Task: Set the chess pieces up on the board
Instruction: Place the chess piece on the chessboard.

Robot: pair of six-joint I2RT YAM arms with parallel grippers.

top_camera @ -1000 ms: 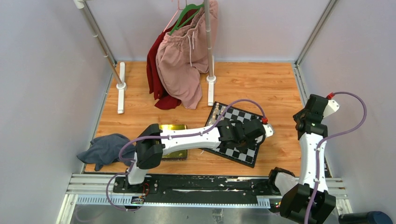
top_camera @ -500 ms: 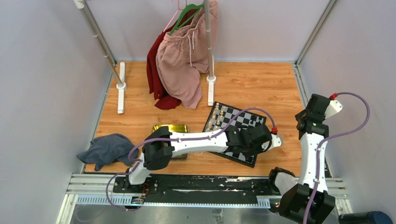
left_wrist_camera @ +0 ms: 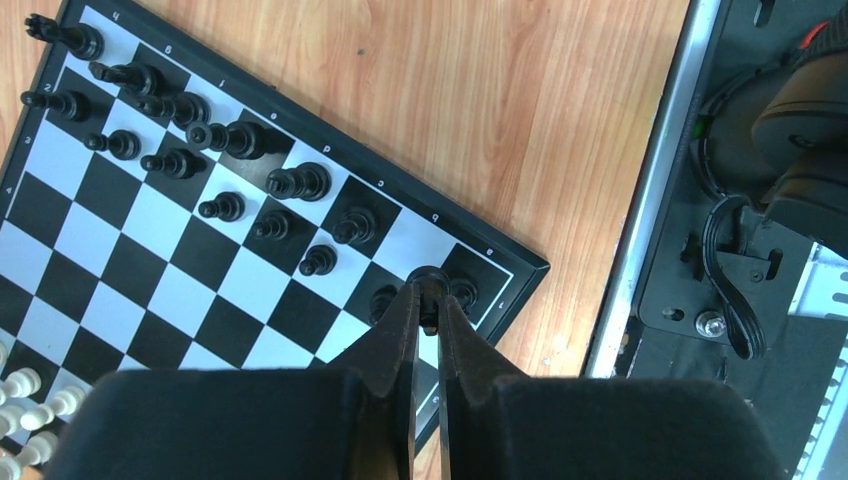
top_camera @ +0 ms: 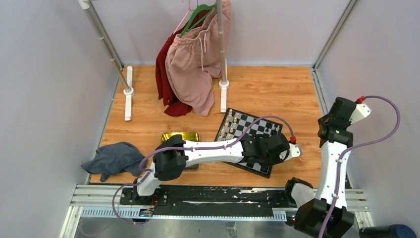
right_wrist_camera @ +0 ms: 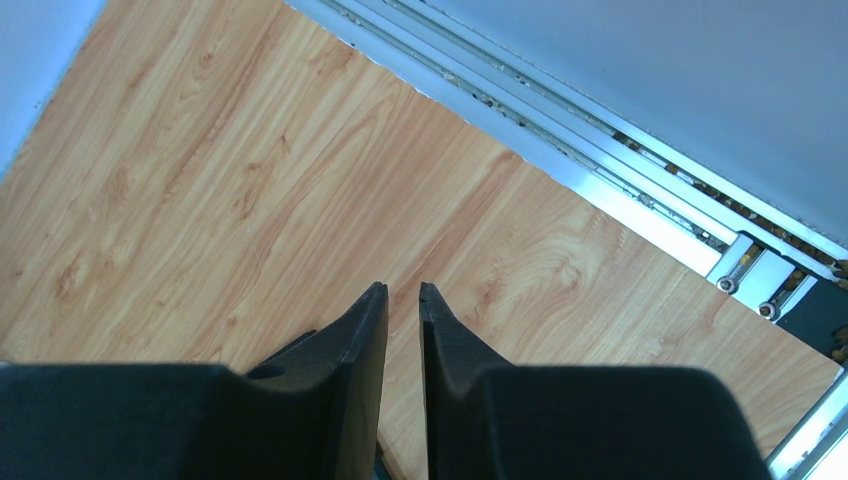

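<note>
My left hand (left_wrist_camera: 428, 300) is closed almost all the way on one black piece (left_wrist_camera: 429, 279), pinched between the fingertips over the board (left_wrist_camera: 150, 260) near its corner that points toward the near rail (left_wrist_camera: 640, 200). I cannot tell whether the piece stands on its square or hangs just above it. Other black pieces (left_wrist_camera: 225, 207) flank it closely on both sides and run on in two loose rows along that same edge of the board. The white pieces (left_wrist_camera: 22, 390) crowd the opposite edge.

My right hand (right_wrist_camera: 403, 295) hangs over bare wood by the right edge of the bench (top_camera: 277, 89), fingers only a slit apart with nothing between them.

The board lies skewed on the right half of the bench. A narrow wedge of bare wood separates its corner from the near rail. There is wide bare wood to the right of the board and beyond it toward the far edge.

The yellow-green tray (top_camera: 181, 136) sits left of the board, mostly under my left arm, so I cannot tell what it holds. Clothes (top_camera: 195, 64) hang at the far edge, and a grey cloth (top_camera: 111, 158) lies by the near left corner.
</note>
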